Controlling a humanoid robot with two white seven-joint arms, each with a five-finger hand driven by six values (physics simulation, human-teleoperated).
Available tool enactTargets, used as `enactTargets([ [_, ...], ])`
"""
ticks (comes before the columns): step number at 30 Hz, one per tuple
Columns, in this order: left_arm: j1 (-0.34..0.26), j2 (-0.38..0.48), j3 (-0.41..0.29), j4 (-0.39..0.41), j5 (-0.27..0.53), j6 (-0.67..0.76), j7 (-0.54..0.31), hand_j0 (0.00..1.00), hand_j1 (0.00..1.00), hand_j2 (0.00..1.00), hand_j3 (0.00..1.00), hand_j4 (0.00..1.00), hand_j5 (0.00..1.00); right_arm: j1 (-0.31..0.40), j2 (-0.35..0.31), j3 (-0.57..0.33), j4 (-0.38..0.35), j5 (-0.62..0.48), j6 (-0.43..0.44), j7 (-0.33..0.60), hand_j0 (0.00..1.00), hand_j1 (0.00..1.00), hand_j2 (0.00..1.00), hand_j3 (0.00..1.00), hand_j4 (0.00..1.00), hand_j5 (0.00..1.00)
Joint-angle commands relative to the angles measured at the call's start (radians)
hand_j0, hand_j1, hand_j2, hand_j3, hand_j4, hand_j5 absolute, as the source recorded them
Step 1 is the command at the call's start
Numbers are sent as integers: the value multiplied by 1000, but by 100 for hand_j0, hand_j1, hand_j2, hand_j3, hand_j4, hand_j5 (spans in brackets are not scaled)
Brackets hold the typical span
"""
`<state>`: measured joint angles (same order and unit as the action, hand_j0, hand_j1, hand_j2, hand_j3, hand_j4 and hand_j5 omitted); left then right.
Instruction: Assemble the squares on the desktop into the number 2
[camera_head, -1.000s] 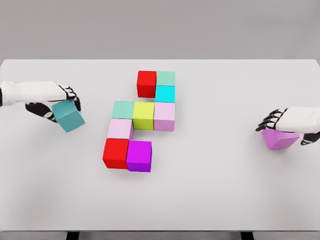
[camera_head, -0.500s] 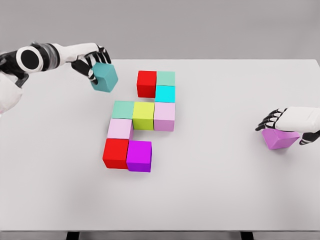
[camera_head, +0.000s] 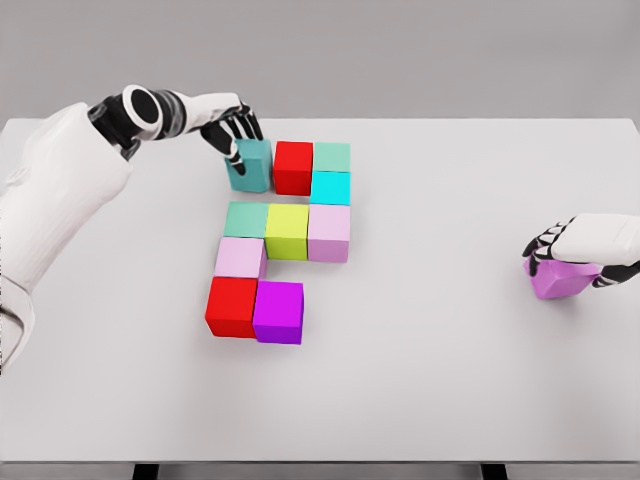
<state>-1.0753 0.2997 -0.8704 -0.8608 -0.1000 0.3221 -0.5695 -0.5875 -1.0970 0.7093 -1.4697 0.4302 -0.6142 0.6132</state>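
**Two robot hands, each closed on a cube**

We see our left robot hand (camera_head: 236, 132) reaching across the white bench (camera_head: 450, 350), its dark fingers curled over the top of a teal cube (camera_head: 250, 167) and grasping it. That cube sits on the bench, pressed against the left side of a red cube (camera_head: 293, 167). Just past the red one, away from the left robot hand, a pale green cube (camera_head: 332, 156) sits with a cyan cube (camera_head: 330, 187) touching its near side.

Nearer to us than the left robot hand runs a row of three touching cubes: a mint cube (camera_head: 245, 219), a yellow-green cube (camera_head: 287, 231) and a lilac cube (camera_head: 329, 232). Below the mint one lies a pale pink cube (camera_head: 239, 258), then a second red cube (camera_head: 232, 306) with a magenta cube (camera_head: 278, 312) beside it.

Our right robot hand (camera_head: 565, 243) rests well apart from this group, fingers clenched over a tilted violet cube (camera_head: 560, 281) that it grips on the bench.
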Motion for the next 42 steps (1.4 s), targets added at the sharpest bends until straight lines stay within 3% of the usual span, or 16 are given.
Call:
enactTargets([
  [1, 0, -20, 2, 20, 0, -5, 2, 46, 46, 46, 46, 46, 46, 0, 0, -1, 0, -8, 3, -2, 52, 52, 52, 52, 52, 52],
  [2, 0, -20, 2, 20, 0, -6, 2, 46, 46, 46, 46, 46, 46, 0, 2, -2, 0, -8, 3, -2, 46, 46, 46, 46, 46, 46],
  [6, 0, -20, 2, 19, 0, -11, 2, 49, 49, 49, 49, 49, 49, 0, 9, -2, 0, -8, 3, -2, 45, 45, 45, 45, 45, 45],
  [7, 2, -20, 1, 19, -1, -17, 2, 60, 60, 60, 60, 60, 60, 0, 11, -5, 0, -10, 3, -2, 45, 45, 45, 45, 45, 45],
  [9, 3, -20, 1, 20, -3, -35, 2, 69, 69, 69, 69, 69, 69, 0, 19, -8, 0, -13, 3, -2, 45, 45, 45, 45, 45, 45],
  [17, 8, -22, 2, 31, -1, -35, 53, 69, 69, 69, 69, 69, 69, 0, 63, -68, -8, -19, 3, -2, 45, 45, 45, 45, 45, 45],
  [21, 12, -30, 1, 31, 0, -37, 56, 90, 90, 90, 90, 90, 90, -17, 91, -71, -24, -19, 3, -2, 43, 43, 43, 43, 43, 43],
  [24, 14, -30, 1, 32, 0, -57, 56, 97, 97, 97, 97, 97, 97, -20, 105, -71, -58, -19, 3, -2, 42, 42, 42, 42, 42, 42],
  [31, 12, -17, 1, 45, 2, -112, 56, 100, 100, 100, 100, 100, 100, -20, 155, -60, -167, -19, 3, -2, 42, 42, 42, 42, 42, 42],
  [33, 12, 47, 1, 43, 61, -161, 56, 100, 100, 100, 100, 100, 100, -20, 166, -51, -201, -18, 3, -2, 42, 42, 42, 42, 42, 42],
  [38, 26, 156, -1, 45, 72, -212, 43, 100, 100, 100, 100, 100, 100, -49, 216, -1, -239, -18, 3, -2, 42, 42, 42, 42, 42, 42],
  [42, 80, 213, -6, 46, 72, -431, -41, 100, 100, 100, 100, 100, 100, -107, 270, 88, -239, -18, 3, -2, 42, 42, 42, 42, 42, 42],
])
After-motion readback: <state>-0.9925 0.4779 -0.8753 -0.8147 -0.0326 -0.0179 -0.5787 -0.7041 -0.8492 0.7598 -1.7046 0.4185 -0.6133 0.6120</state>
